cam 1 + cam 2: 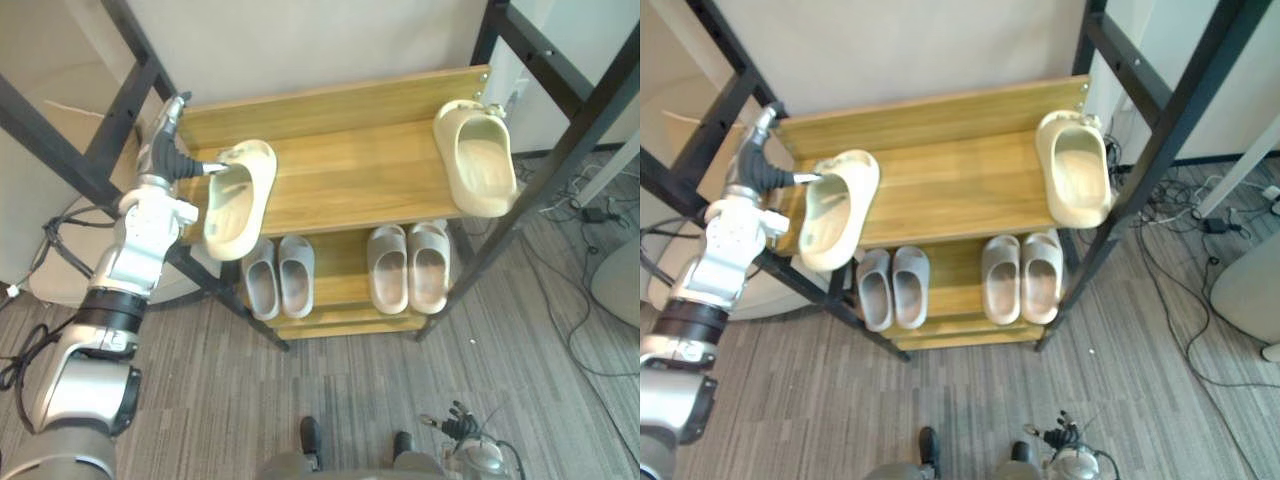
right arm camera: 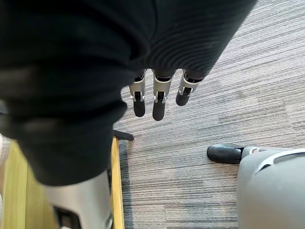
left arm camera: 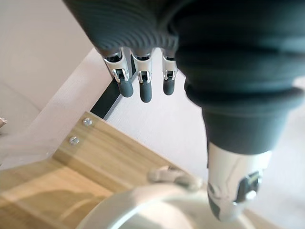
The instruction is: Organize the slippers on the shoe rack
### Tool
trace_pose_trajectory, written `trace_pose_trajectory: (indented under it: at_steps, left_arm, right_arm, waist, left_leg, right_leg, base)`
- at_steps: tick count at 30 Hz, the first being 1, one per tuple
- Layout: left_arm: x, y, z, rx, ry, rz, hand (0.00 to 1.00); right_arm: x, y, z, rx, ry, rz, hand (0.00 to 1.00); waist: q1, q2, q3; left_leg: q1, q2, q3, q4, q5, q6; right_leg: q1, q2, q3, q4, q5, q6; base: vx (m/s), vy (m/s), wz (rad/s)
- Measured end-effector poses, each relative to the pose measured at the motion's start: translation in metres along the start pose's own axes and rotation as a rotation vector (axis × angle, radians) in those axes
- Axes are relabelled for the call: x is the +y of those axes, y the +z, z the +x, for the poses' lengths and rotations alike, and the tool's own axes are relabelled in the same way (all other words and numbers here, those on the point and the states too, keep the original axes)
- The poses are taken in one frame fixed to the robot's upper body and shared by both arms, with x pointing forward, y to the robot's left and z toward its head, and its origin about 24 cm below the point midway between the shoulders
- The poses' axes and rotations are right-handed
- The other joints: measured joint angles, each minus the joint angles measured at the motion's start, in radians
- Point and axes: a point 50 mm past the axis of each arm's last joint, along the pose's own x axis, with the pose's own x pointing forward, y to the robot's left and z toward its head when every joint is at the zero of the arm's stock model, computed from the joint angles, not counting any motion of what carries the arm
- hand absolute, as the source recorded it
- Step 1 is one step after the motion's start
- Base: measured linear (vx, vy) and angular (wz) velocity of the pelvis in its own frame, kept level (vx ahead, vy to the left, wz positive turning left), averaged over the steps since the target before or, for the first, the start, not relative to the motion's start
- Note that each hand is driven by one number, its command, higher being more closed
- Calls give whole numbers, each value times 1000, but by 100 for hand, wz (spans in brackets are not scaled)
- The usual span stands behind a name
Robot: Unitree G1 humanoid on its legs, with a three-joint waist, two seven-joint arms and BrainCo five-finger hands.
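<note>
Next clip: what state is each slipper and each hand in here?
Left cream slipper: on top shelf, one end overhanging the front edge, thumb at its rim.
Right cream slipper: lying on top shelf, untouched.
Grey pair: side by side on lower shelf.
Beige pair: side by side on lower shelf.
Left hand: open, fingers straight.
Right hand: open, over the floor.

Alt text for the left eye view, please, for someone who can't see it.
The left hand touches a cream slipper that juts over the front edge at the left end of a wooden shoe rack's top shelf. A second cream slipper lies at the right end; a grey pair and a beige pair sit on the shelf below.
</note>
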Motion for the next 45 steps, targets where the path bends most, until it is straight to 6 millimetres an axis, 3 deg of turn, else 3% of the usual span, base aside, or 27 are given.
trace_pose_trajectory:
  at_steps: [10, 11, 27, 34, 45]
  left_arm:
    - [-2, -11, -1, 55, -13, 51, 0]
    - [-2, -10, -1, 54, -11, 51, 100]
    - [9, -9, 7, 59, 25, 62, 100]
    - [9, -10, 7, 76, 50, 4, 100]
    - [-13, 13, 3, 39, 103, -211, 100]
  right_arm:
    - [0, 10, 0, -47, 0, 6, 0]
    - [0, 10, 0, -47, 0, 7, 0]
    - [3, 6, -1, -35, 3, 14, 0]
    - [3, 5, -1, -29, 2, 15, 0]
    - [4, 3, 0, -14, 4, 16, 0]
  waist:
    - [0, -2, 19]
    - [0, -1, 19]
    - [1, -2, 20]
    - [-15, -5, 37]
    - [-23, -5, 42]
  left_leg:
    - [-8, 3, 23, 0, -2, -2]
    - [-15, 3, 24, 0, -2, -2]
    - [-33, 3, 40, 1, -1, -2]
    - [-17, 1, 26, 0, -1, -2]
    - [-13, -2, 12, 1, -1, -2]
  right_leg:
    - [-25, 0, 20, 15, -6, -1]
    - [-35, 0, 21, 18, -6, -1]
    - [-62, -1, 41, 30, -3, 0]
    - [-41, -1, 28, 19, -2, 0]
    - [-5, 0, 8, -17, 9, -4]
  base:
    - [23, 1, -6]
    - [-34, 10, -2]
    - [9, 5, -3]
    - [-9, 4, 5]
    - [13, 0, 4]
